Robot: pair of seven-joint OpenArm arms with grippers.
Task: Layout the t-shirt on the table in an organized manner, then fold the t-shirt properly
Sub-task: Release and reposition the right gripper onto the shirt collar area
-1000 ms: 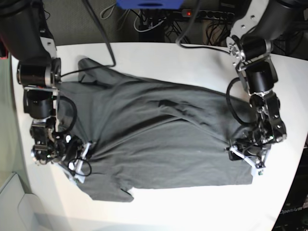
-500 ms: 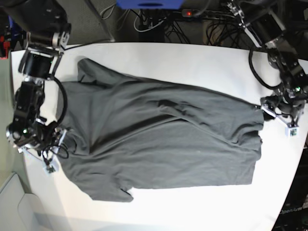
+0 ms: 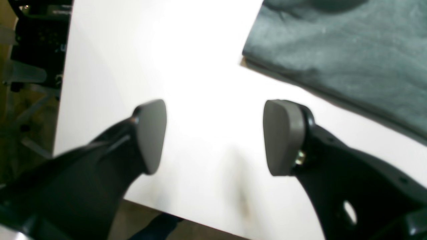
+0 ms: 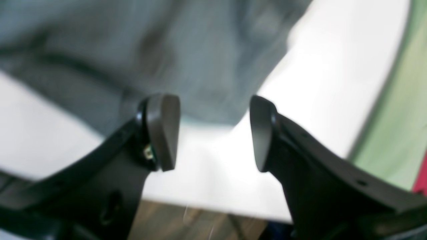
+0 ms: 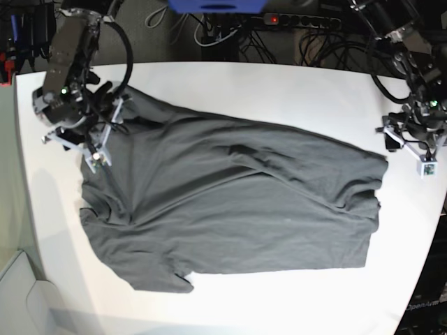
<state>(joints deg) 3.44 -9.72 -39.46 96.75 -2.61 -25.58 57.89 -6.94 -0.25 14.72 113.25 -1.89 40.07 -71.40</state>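
Observation:
The dark grey t-shirt (image 5: pixel 230 202) lies spread across the white table (image 5: pixel 279 87), with creases running through its middle. My right gripper (image 5: pixel 73 143) hovers at the shirt's left end by a sleeve. In the right wrist view this gripper (image 4: pixel 213 130) is open with nothing between its fingers, and the blurred t-shirt (image 4: pixel 150 50) lies below it. My left gripper (image 5: pixel 408 150) hangs just past the shirt's right end. Its wrist view shows it (image 3: pixel 213 133) open and empty over bare table (image 3: pixel 166 50), with a t-shirt corner (image 3: pixel 333 50) at the upper right.
Cables and a power strip (image 5: pixel 293 21) lie behind the table's far edge, next to a blue object (image 5: pixel 216 5). The table's edge (image 3: pixel 63 100) runs close to my left gripper. Green floor (image 4: pixel 393 126) shows beyond the table edge near my right gripper.
The right gripper has opened, let go of the shirt's left edge and moved toward the far side. The left gripper has drawn back past the right end. The shirt lies stretched wider.

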